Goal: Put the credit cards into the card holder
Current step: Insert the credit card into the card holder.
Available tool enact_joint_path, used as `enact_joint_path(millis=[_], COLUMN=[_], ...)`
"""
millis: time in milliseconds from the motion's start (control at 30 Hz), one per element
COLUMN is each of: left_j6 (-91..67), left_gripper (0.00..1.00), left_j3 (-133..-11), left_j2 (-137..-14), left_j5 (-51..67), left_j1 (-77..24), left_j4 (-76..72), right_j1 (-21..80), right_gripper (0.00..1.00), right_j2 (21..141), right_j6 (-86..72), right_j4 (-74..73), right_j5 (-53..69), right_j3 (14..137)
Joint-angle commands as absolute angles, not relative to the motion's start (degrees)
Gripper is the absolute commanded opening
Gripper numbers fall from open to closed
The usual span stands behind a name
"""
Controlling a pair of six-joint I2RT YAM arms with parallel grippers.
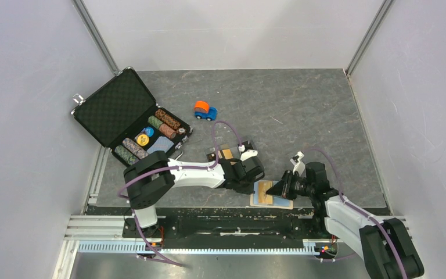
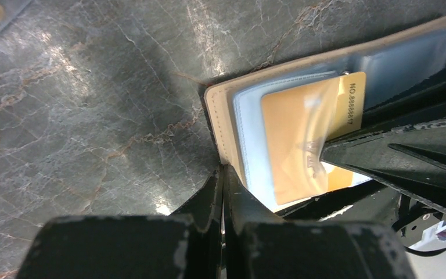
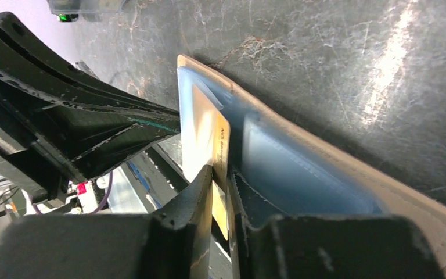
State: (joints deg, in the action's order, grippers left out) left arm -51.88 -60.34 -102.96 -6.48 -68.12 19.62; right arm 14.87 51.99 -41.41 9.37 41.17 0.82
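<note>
The beige card holder [image 1: 283,203] lies open near the table's front edge, its clear inner slots facing up [image 2: 220,116]. A gold credit card [image 2: 302,139] sits partly inside one slot, its outer end sticking out. My right gripper [image 3: 220,174] is just opening around that outer end of the gold card [image 3: 206,133]. My left gripper [image 2: 223,174] is shut, with nothing seen between its fingers, and its tips rest against the holder's edge. In the top view the left gripper [image 1: 254,177] is at the holder's left edge and the right gripper [image 1: 279,187] is over the holder. Two more cards [image 1: 226,152], dark and gold, lie behind the left wrist.
An open black chip case [image 1: 128,116] with poker chips lies at the back left. A small orange and blue toy car [image 1: 205,110] stands at the middle back. The frame rail [image 1: 220,224] runs just in front of the holder.
</note>
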Motion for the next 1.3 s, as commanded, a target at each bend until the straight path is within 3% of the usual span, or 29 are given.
enact_joint_path(millis=[0,333,533,700,1067,1167,1267], left_j6=[-55.61,-55.38,-55.37,-55.38,-56.38,-56.51,-56.51], left_gripper=[0.02,0.02,0.02,0.02,0.02,0.02,0.02], left_j3=[-56.47,-56.77,-56.97,-57.12,-57.31,-57.22,-57.47], left_j2=[-105.84,-105.25,-104.96,-104.13,-102.17,-101.15,-99.85], left_j5=[-3.23,-3.57,-3.39,-3.33,-2.55,-2.72,-4.26], left_j1=[-69.77,-69.77,-69.8,-69.79,-69.79,-69.79,-69.81], left_j4=[22.14,22.36,22.19,22.14,20.6,20.43,21.97], right_j1=[16.5,17.94,20.37,23.42,28.43,28.89,29.3], right_gripper=[0.22,0.57,0.68,0.65,0.25,0.23,0.31], right_j2=[52.63,48.26,50.88,53.76,56.44,55.93,55.64], right_j6=[-39.48,-34.09,-33.92,-35.85,-42.96,-44.21,-43.0], right_j4=[6.75,-7.14,-6.22,-2.43,7.88,9.1,6.68], right_j5=[37.52,32.04,30.97,30.7,29.76,29.47,28.26], right_j3=[-1.33,4.75,5.07,5.31,3.01,2.35,3.27])
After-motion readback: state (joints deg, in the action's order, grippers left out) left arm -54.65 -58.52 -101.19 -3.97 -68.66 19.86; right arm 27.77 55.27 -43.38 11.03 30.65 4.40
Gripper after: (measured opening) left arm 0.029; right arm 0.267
